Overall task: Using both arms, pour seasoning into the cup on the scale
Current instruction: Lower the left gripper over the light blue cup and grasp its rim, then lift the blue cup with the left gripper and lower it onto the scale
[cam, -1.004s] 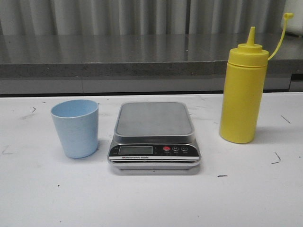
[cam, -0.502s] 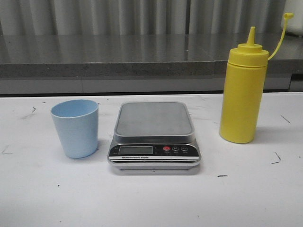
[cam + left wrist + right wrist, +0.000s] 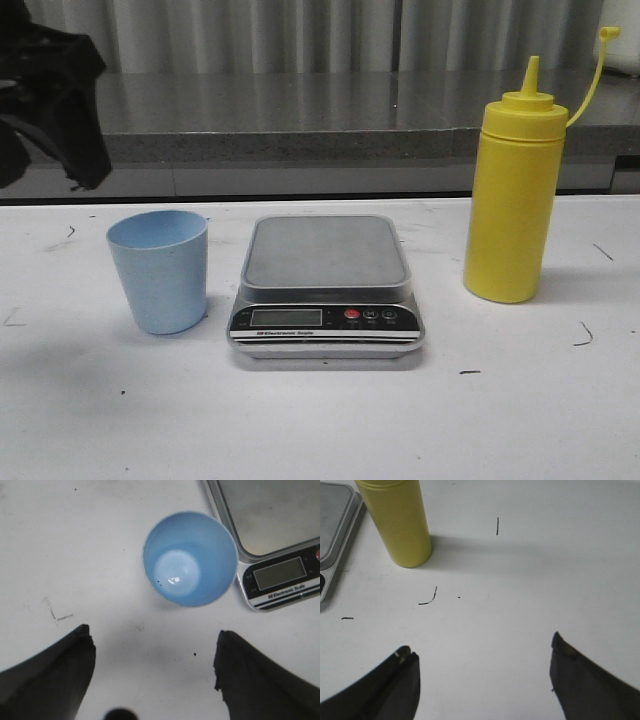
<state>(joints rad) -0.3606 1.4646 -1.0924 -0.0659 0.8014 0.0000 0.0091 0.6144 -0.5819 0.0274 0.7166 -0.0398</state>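
Note:
The pale-blue cup [image 3: 158,272] stands empty on the white table, left of the silver scale [image 3: 325,255], whose platform is bare. The yellow squeeze bottle [image 3: 512,200] stands upright right of the scale, its cap hanging off its tether. My left arm [image 3: 55,100] shows as a black shape at the upper left, above and in front of the cup. In the left wrist view my left gripper [image 3: 152,630] is open and empty, above the table just short of the cup [image 3: 190,560]. My right gripper [image 3: 480,644] is open and empty, well apart from the bottle [image 3: 397,522].
A grey counter ledge [image 3: 320,120] runs behind the table. Small black marks dot the table top [image 3: 320,420]. The scale's corner also shows in the right wrist view [image 3: 335,520], next to the bottle.
My left arm has come into the front view at the upper left; it was out of view before. The cup, scale and bottle have not moved.

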